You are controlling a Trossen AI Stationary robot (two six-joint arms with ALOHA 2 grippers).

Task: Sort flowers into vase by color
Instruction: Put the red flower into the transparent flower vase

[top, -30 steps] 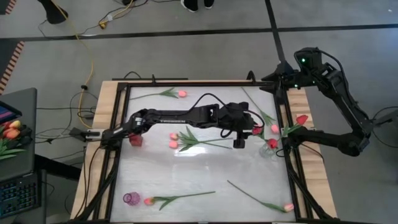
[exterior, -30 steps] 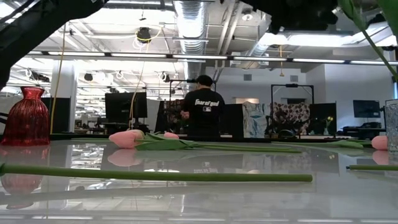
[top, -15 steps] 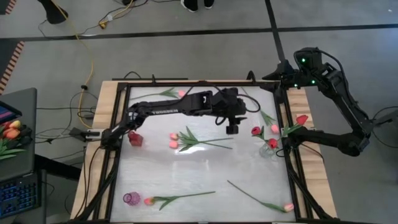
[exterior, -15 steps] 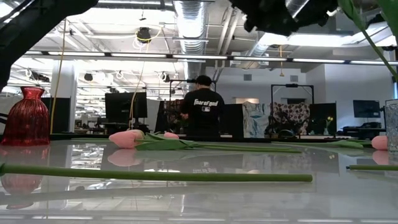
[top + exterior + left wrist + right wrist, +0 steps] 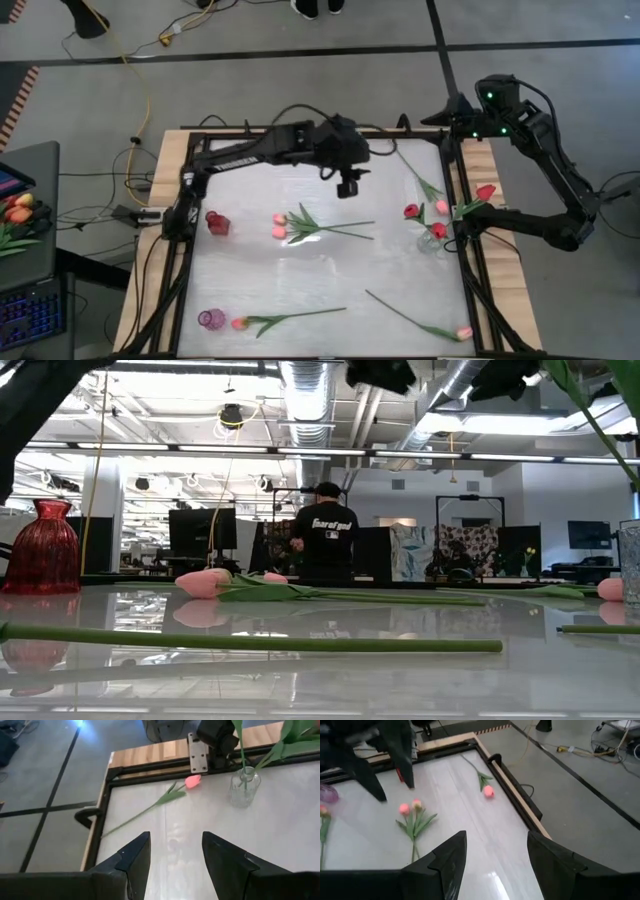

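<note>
Pink tulips lie scattered on the white table: two pink ones [image 5: 281,225] side by side in the middle, one [image 5: 240,323] near left, one [image 5: 463,332] near right, one [image 5: 192,781] beside the clear vase. The clear vase [image 5: 431,241] at the right edge holds red tulips [image 5: 411,211]. A red vase [image 5: 217,222] stands at the left, a purple vase [image 5: 210,318] at the near left. My left gripper [image 5: 347,187] hangs open and empty above the table's far middle. My right gripper [image 5: 495,855] waits open above the far right corner.
A black frame [image 5: 192,260] and a wooden rim border the table. Another pink tulip [image 5: 488,791] lies by the far edge. Orange tulips [image 5: 18,210] sit off the table at the left. A person [image 5: 328,540] stands far back in the room.
My left gripper has drawn away from the clear vase, going up and toward the table's far edge and left, and has tipped less steeply down. It has stayed open and empty. The red tulips have stayed in the clear vase.
</note>
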